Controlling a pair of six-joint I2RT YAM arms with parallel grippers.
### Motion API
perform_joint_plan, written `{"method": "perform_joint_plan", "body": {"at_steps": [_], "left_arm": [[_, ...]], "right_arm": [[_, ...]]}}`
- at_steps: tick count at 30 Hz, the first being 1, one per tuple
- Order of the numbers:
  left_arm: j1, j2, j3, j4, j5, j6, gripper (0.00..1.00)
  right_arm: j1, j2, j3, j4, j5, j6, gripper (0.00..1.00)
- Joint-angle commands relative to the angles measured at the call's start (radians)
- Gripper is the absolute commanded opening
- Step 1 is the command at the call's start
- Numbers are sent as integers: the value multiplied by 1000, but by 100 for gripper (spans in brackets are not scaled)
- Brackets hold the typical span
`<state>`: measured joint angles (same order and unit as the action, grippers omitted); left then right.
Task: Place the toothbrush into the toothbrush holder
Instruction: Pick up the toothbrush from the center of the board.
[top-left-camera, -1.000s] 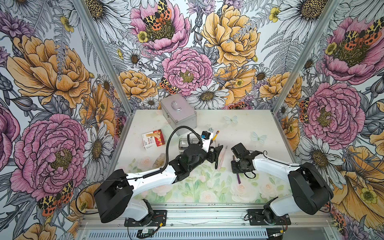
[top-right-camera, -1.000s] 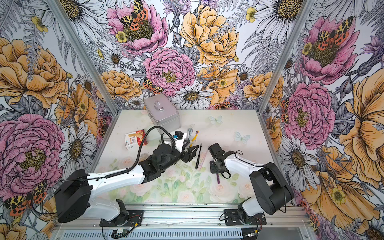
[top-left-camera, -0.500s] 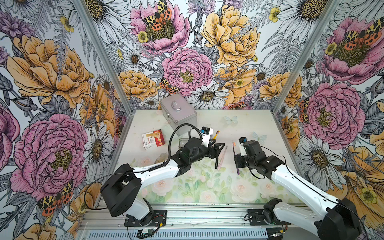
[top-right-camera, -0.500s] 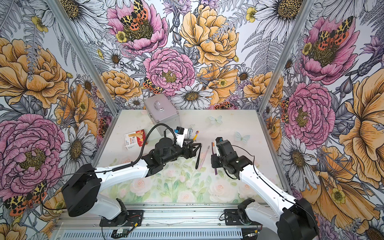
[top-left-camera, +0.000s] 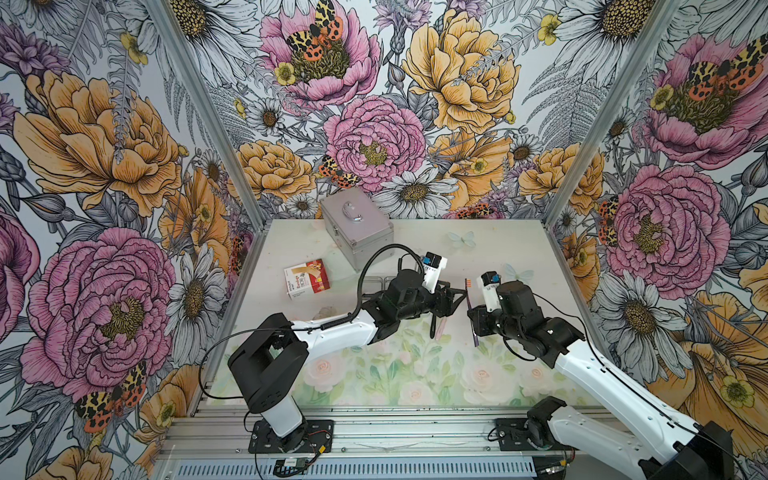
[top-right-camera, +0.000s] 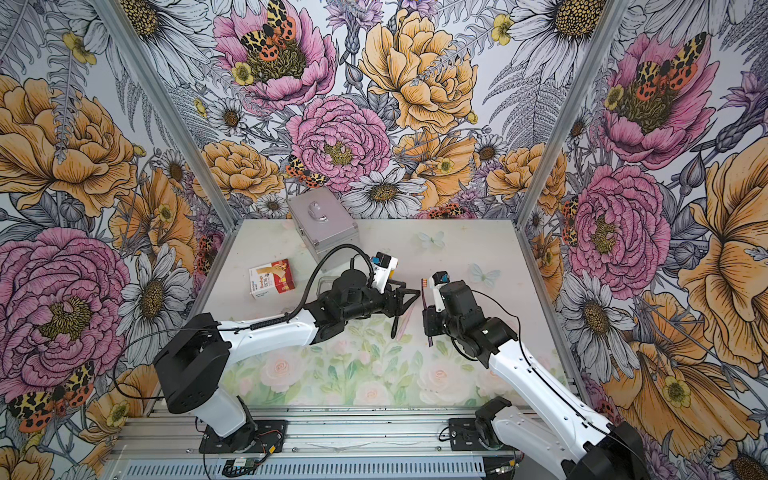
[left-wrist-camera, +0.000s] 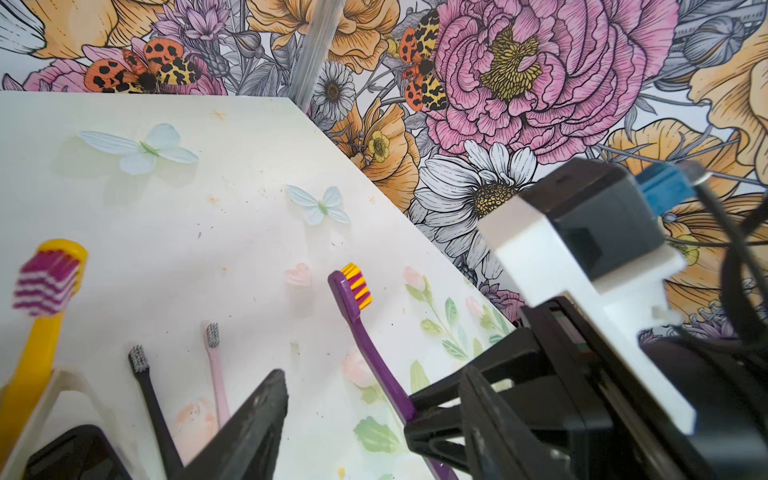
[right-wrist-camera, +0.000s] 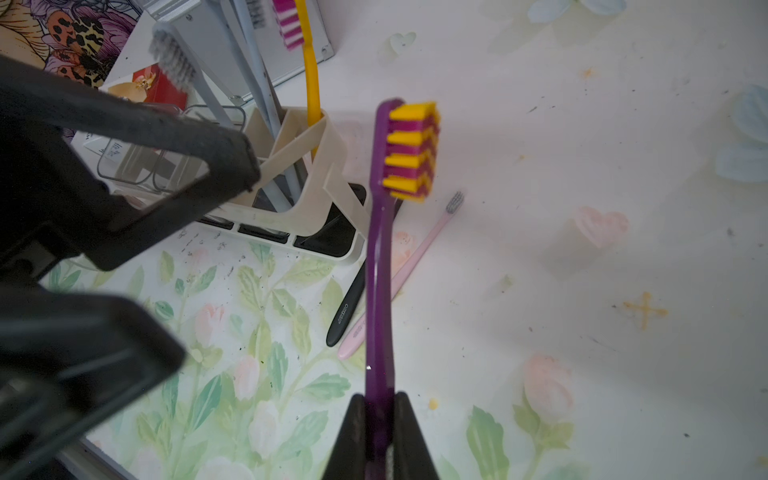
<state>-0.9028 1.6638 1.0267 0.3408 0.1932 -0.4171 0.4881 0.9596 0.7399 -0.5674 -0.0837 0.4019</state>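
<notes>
R pincer (right-wrist-camera: 379, 399) pinches the purple toothbrush (right-wrist-camera: 376, 270) mid-handle, head fwd of the tips, off the mat. Toothbrush holder (right-wrist-camera: 316, 183) sits just beyond. L pincer (right-wrist-camera: 214, 266), spread & empty, stands between. Risks: narrow pinch, so the brush may pivot or slip. L fingers crowd the path, so a knock is likely. Yellow brush (right-wrist-camera: 311, 83) already fills the slot, so the tip may catch the rim.

The pale table (top-left-camera: 519, 249), printed with faint flowers and butterflies, carries a silver metal case (top-left-camera: 357, 226) at the back, a small red-and-white box (top-left-camera: 306, 278) towards the left edge, and the toothbrush holder (right-wrist-camera: 336, 174). Just beside the holder, a black toothbrush (right-wrist-camera: 343, 316) and a pink toothbrush (right-wrist-camera: 419, 249) lie flat, side by side.
</notes>
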Motion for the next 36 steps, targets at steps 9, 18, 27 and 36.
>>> {"method": "perform_joint_plan", "body": {"at_steps": [9, 18, 27, 36], "left_arm": [[-18, 105, 124, -69, 39, 23, 63], [-13, 140, 167, -86, 52, 26, 56], [-10, 146, 172, -87, 33, 39, 43], [-10, 183, 182, -87, 40, 34, 22]], "right_arm": [[13, -39, 44, 8, -12, -3, 0], [15, -36, 47, -3, -13, -10, 0], [15, -35, 46, -6, -6, -15, 0], [16, -34, 45, -9, -6, -18, 0]]}}
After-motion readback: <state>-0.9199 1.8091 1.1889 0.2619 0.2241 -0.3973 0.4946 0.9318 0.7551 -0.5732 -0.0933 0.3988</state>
